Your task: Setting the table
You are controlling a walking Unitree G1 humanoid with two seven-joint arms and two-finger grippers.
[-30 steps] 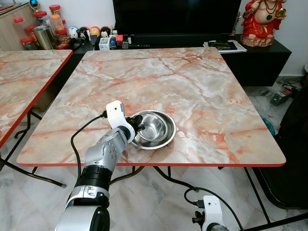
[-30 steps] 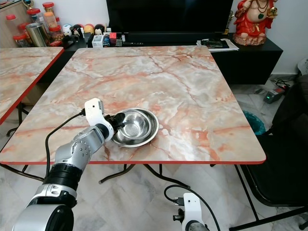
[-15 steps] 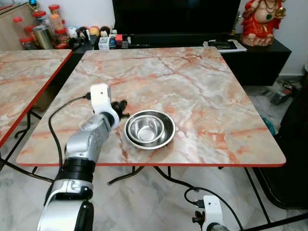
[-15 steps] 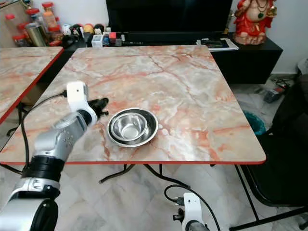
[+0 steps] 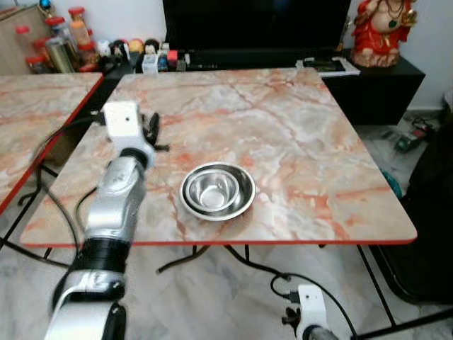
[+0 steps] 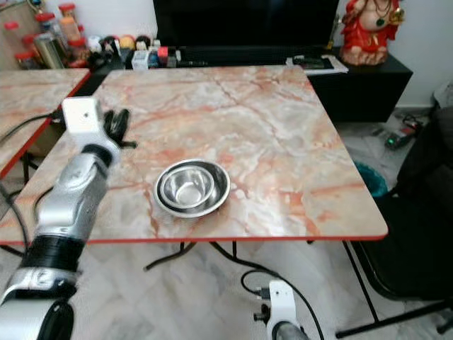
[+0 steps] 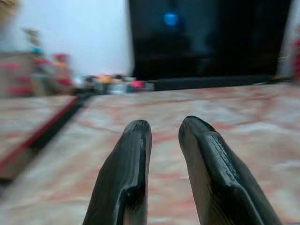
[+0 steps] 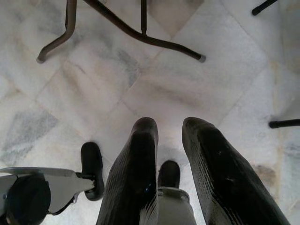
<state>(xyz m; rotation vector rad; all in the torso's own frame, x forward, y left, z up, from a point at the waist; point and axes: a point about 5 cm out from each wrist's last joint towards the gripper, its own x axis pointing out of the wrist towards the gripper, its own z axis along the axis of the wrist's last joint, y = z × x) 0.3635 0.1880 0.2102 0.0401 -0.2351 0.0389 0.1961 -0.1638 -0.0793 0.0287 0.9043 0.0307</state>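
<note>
Lower centre of the frame, your nested steel bowls (image 5: pixel 217 190) sit near the table (image 5: pixel 318 142) front edge. Left tool (image 5: pixel 151 129), upper left, hovers empty, fingers a narrow gap apart. Right tool (image 8: pixel 168 154) hangs idle. Swing back carelessly and you may shove the bowls off.

The two eye views look forward and down from the head onto the same table (image 5: pixel 297 142), bowl (image 5: pixel 217 191) and TV stand beyond, the right eye shifted slightly sideways. The left wrist view looks low along the tabletop toward the TV (image 7: pixel 206 37), blurred. The right wrist view faces straight down at the floor (image 8: pixel 187 79).
</note>
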